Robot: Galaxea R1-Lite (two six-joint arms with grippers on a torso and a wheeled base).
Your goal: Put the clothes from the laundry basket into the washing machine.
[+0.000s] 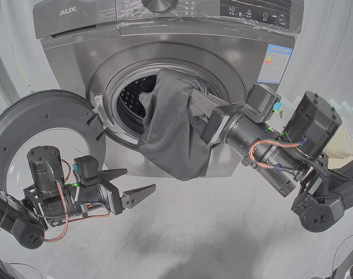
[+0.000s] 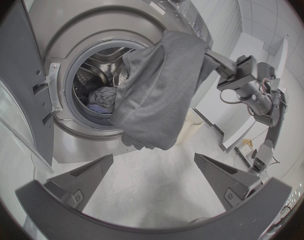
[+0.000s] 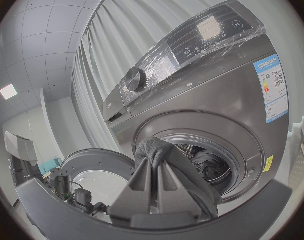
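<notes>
A dark grey garment (image 1: 172,128) hangs in front of the washing machine's (image 1: 165,47) round opening, draped down past the lower rim. My right gripper (image 3: 154,165) is shut on the garment's (image 3: 178,167) top edge, level with the upper part of the opening. In the left wrist view the garment (image 2: 158,94) covers the right half of the drum mouth, and other clothes (image 2: 103,99) lie inside the drum. My left gripper (image 1: 132,185) is open and holds nothing, low and to the left, in front of the open door (image 1: 41,128).
The washer door is swung wide open to the left, close behind my left arm. A pale laundry basket (image 1: 341,142) shows at the right behind my right arm. Bare grey floor (image 1: 192,229) lies in front of the machine.
</notes>
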